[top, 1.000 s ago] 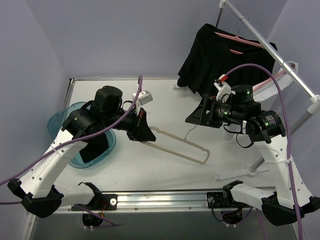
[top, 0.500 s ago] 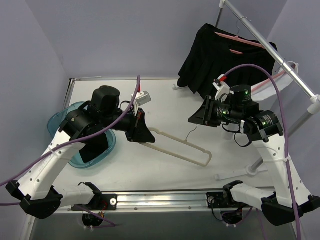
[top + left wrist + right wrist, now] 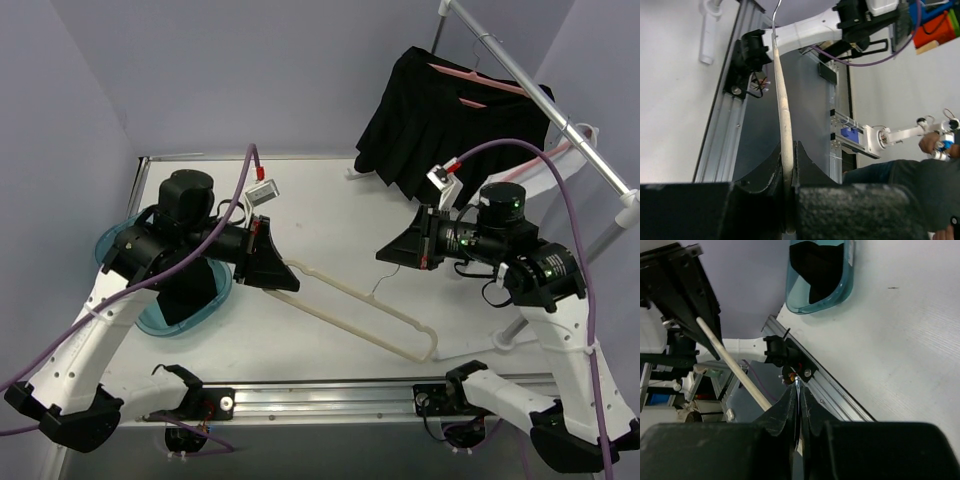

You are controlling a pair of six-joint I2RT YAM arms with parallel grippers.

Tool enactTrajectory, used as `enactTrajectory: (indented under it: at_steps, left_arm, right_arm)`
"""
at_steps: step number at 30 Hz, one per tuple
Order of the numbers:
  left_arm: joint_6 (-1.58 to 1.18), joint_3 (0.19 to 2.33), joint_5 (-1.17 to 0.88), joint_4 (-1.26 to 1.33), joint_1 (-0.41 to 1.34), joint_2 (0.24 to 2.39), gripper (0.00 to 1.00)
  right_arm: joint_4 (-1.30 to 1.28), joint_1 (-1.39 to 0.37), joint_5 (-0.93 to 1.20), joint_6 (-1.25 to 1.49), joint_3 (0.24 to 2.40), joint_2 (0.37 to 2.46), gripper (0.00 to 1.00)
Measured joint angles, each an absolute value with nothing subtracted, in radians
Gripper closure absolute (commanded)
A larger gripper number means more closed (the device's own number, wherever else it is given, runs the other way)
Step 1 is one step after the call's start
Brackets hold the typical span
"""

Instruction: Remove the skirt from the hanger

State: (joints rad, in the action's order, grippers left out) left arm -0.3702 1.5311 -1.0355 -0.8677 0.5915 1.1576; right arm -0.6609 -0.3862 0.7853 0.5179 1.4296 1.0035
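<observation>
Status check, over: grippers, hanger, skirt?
Both shut: left gripper on hanger arm, right gripper on its hook. Hanger bare, held between both. Black cloth lying in teal bin. Nothing in the way.

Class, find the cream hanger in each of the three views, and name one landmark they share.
Top external: cream hanger slants across the centre, between both arms.
Left wrist: upright bar at centre, clamped in the left pincer.
Right wrist: pale bar slanting at left; hook wire in the right pincer.
Shared landmark: aluminium rail.
</observation>
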Motion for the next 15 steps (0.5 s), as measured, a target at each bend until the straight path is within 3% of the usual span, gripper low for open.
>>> enactTrajectory:
  at_steps: [13,14,15]
  left_arm:
    - [-0.860,1.307,-1.299,-0.311,0.572,1.088,0.98]
    - [-0.878,1.307,-1.308,-0.292,0.572,1.088,0.98]
    - [-0.888,1.307,-1.312,-0.276,0.572,1.088,0.98]
  right_arm:
    - [-0.612,-0.380,0.991,0.464,1.407,0.932,1.00]
    - [-0.609,-0.380,0.998,0.462,1.407,0.931,0.73]
    - [-0.608,-0.380,1.004,0.460,1.407,0.929,0.57]
